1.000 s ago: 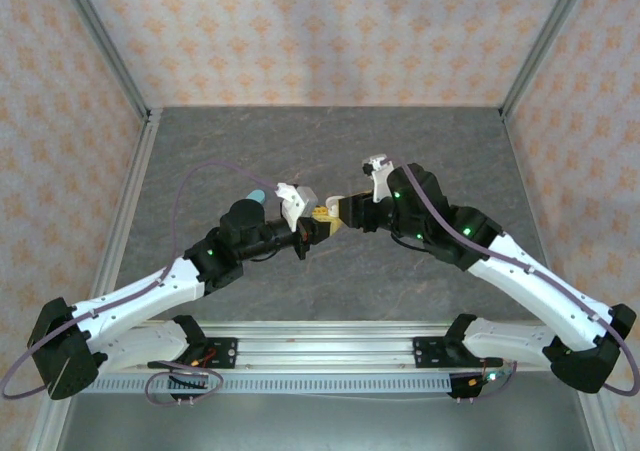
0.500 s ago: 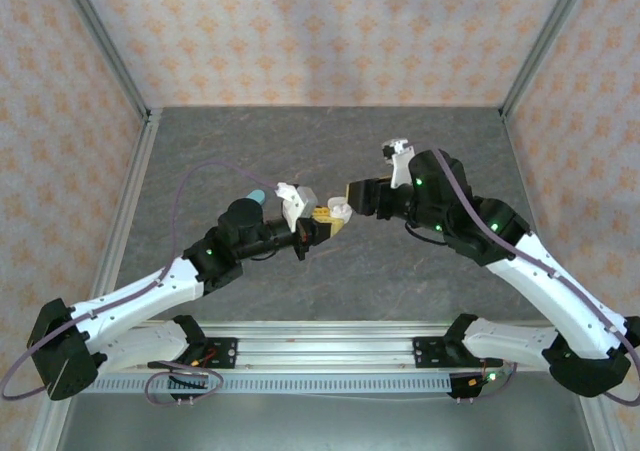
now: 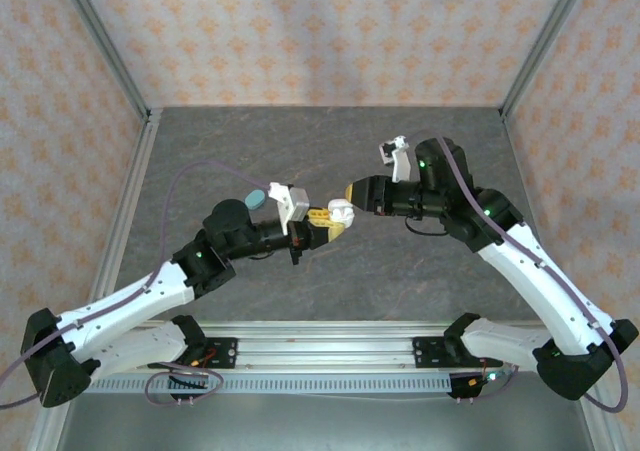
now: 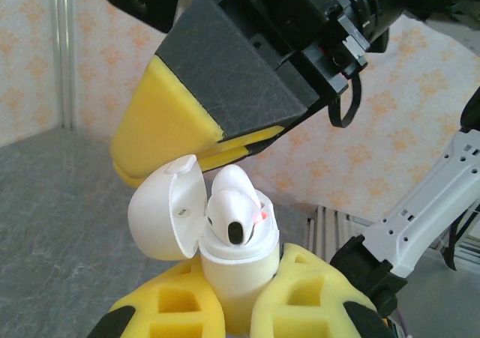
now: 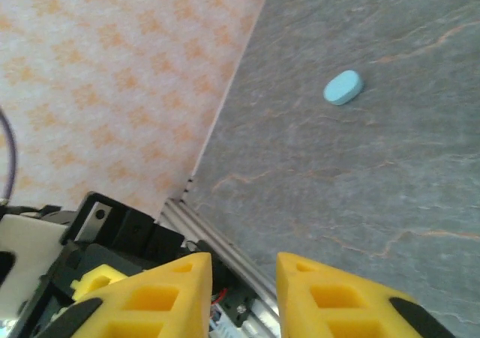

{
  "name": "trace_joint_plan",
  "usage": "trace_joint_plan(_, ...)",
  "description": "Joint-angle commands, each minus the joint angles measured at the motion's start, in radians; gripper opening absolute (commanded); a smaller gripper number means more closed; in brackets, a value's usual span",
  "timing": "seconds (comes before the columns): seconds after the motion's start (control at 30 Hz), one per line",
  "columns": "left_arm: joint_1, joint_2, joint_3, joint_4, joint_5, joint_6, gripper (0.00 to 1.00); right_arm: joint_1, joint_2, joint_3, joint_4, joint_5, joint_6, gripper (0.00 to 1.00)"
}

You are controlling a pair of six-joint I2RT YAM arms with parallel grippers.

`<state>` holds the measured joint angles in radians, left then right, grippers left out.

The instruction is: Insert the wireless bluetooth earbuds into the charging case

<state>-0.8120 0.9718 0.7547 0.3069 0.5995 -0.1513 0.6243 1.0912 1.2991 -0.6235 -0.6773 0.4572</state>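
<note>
Gripping case [image 4: 237, 272], earbud [image 4: 231, 216] seated inside: left jaws; right jaws parted, just above

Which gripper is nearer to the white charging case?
Left. The left gripper clamps the white charging case; the right gripper hovers close by its open lid, jaws apart.

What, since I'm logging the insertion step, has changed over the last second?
The right gripper rose slightly and now hovers empty close to the white case. The left gripper carried the case slightly upward. Unchanged: the left grip on the case, open with an earbud inside.
</note>
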Motion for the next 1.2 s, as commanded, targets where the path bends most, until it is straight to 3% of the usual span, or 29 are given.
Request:
trace_joint_plan(0.0, -0.01, -0.038, 0.017, 0.052, -0.001, -0.016, 0.0, 0.003, -0.012, -0.023, 0.065, -0.178, 0.024, 0.27)
trace_joint_plan(0.23, -0.011, -0.094, 0.001, 0.021, -0.059, -0.016, 0.0, 0.006, -0.073, -0.099, 0.148, -0.303, 0.082, 0.25)
trace_joint_plan(0.53, -0.011, -0.12, -0.003, -0.005, -0.085, -0.023, 0.0, 0.008, -0.14, -0.126, 0.16, -0.321, 0.078, 0.26)
trace_joint_plan(1.0, -0.011, -0.12, -0.001, -0.019, -0.112, -0.034, 0.0, 0.02, -0.137, -0.149, 0.118, -0.279, 0.041, 0.26)
trace_joint_plan(1.17, -0.012, -0.12, 0.002, -0.073, -0.16, -0.033, 0.0, 0.018, -0.137, -0.122, 0.031, -0.198, -0.013, 0.3)
